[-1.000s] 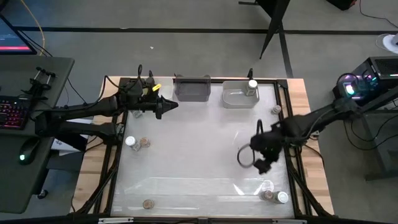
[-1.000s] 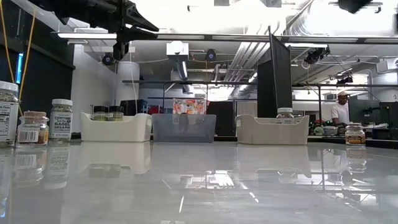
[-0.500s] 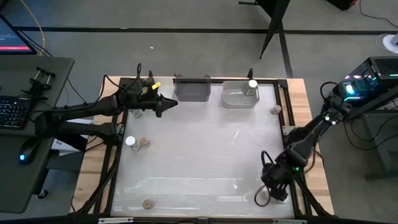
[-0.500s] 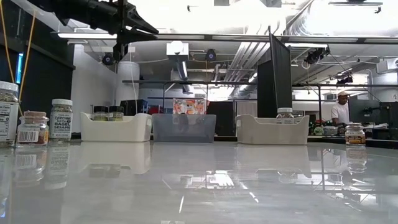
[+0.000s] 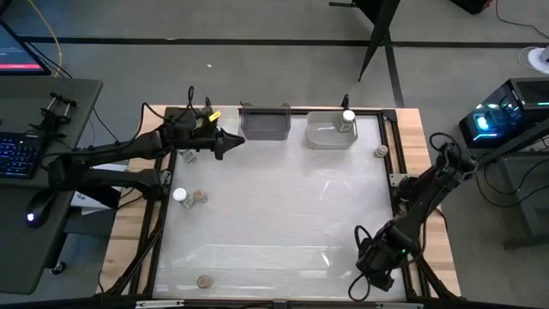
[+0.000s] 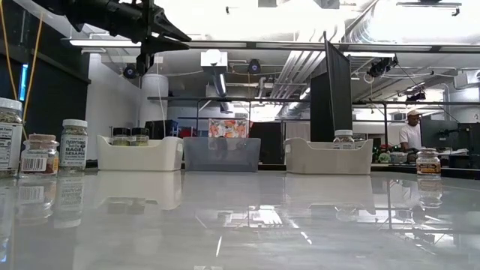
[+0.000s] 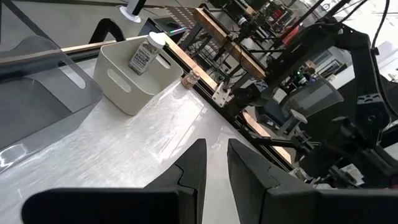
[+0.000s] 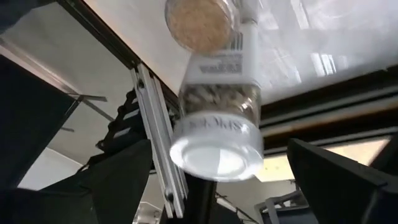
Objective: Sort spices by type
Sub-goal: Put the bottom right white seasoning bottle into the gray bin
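right gripper (image 5: 374, 273) at five o'clock, fingers apart around a white-capped jar (image 8: 217, 127) (not clamped); left gripper (image 5: 230, 143) nearly together, empty, at eleven. few spices binned, several loose jars left

Glossy white table top (image 5: 274, 215) mirrored the ceiling lights; its side edges showed pale bare wood (image 5: 436, 257). Matt white plastic bin (image 7: 134, 78); translucent grey plastic bin (image 5: 264, 122) at the far edge. Clear glass white-capped spice jar (image 8: 219, 118), paper label, smooth plastic cap. Cork-like brown cap (image 8: 201, 23), grainy.
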{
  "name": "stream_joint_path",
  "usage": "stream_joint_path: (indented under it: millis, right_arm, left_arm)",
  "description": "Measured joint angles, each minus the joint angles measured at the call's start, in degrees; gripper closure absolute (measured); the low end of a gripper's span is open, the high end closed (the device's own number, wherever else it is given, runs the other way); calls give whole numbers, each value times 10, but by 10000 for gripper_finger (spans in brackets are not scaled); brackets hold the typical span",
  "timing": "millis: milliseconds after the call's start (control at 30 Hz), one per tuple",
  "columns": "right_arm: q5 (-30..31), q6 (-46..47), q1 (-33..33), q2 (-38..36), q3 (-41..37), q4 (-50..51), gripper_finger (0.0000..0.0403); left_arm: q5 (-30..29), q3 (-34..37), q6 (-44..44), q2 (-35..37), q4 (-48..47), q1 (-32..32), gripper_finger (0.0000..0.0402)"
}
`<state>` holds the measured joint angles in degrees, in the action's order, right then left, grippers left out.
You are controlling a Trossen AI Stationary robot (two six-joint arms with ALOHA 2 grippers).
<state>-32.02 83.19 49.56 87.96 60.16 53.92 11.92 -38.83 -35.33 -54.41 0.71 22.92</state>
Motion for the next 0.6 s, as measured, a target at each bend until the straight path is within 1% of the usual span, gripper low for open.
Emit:
stream_joint_path:
  millis: [200,333,467,600]
  right_arm:
    - [0,-34,0,46,0,-3,35]
    - [-5,-51,0,64,0,-10,57]
    - [-9,-52,0,65,0,-3,112]
    - [-15,-63,-1,47,0,17,201]
  left_arm:
    - [0,0,0,0,0,0,348]
    - [0,0,0,0,0,0,348]
    - [0,0,0,0,0,0,348]
    - [0,0,0,0,0,4,348]
